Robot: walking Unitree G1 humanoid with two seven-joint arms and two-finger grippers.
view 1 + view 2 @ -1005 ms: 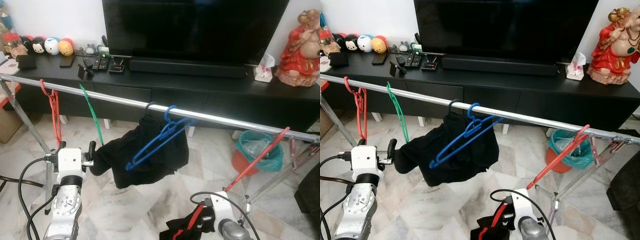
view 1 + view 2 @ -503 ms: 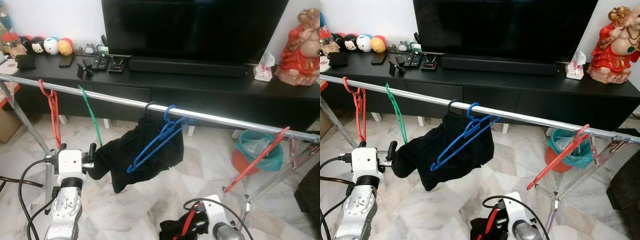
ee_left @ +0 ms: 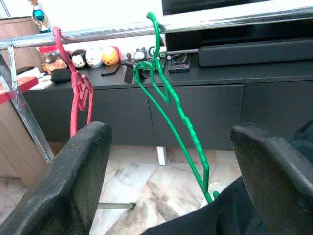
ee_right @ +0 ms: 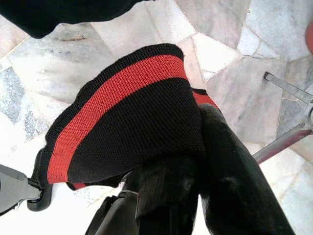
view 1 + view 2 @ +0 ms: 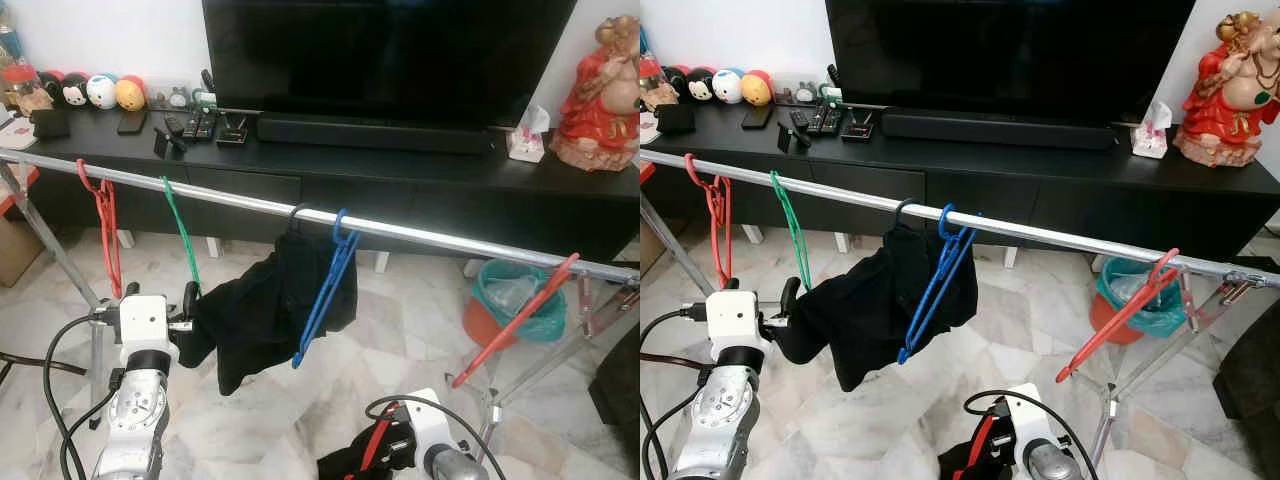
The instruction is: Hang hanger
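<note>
Both grippers [image 5: 188, 300] [image 4: 195, 161] low, right clamping striped cloth [image 4: 122, 122].

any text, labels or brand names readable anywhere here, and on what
None can be read.
TV: no logo legible.
Remotes on the black TV cabinet: buttons too small.
Tissue box: print too blurred.
Black-and-red knit cloth in the right gripper: only stripes.
</note>
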